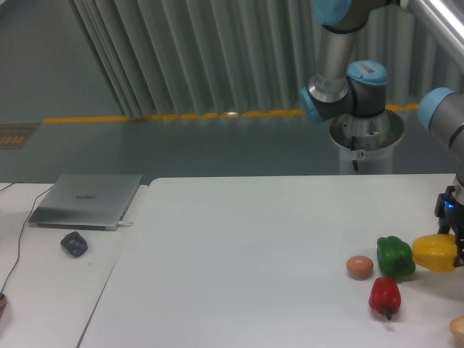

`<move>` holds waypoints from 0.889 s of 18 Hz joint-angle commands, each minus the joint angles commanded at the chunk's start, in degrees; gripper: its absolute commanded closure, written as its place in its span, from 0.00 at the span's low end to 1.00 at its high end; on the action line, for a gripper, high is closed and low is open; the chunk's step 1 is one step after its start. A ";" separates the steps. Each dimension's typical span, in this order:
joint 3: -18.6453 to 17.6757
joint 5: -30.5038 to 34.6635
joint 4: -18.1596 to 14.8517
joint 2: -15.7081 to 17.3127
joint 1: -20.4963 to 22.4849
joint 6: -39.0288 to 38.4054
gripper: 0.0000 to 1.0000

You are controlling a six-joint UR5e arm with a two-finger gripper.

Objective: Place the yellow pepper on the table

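At the far right edge we see the claw [451, 239] clenched around the yellow pepper [435, 253], holding it low over the white surface [254, 246]. Just to its left sits a green pepper [394, 257], touching or nearly touching it, with a red pepper [384, 296] in front and a small brownish-orange ball [359, 267] further left. A grey laptop [87, 200] and a dark mouse [74, 243] rest on a separate side table [43, 290] at far left.

Dim, cool greenish overhead light; faint soft shadows on the table [254, 246]; overall soft, slightly blurred picture.
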 joint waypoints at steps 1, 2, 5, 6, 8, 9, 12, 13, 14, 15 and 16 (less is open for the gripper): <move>0.00 0.00 0.09 -0.09 -0.09 -0.25 0.64; -0.17 0.09 0.09 -0.26 -0.26 -0.61 0.64; -0.35 0.00 0.27 -0.26 -0.26 -0.08 0.52; -0.44 0.00 0.35 -0.26 -0.26 0.09 0.39; -0.53 0.09 0.35 -0.09 -0.35 -0.43 0.24; -0.61 0.09 0.35 -0.09 -0.44 -0.52 0.11; -0.70 0.35 0.27 0.17 -0.44 -0.70 0.00; -0.70 0.27 0.35 0.26 -0.44 -0.61 0.00; -0.70 0.26 0.35 0.44 -0.44 -0.61 0.00; -0.62 0.18 0.27 0.44 -0.44 -0.78 0.00; -0.53 0.09 0.44 0.53 -0.70 -0.78 0.00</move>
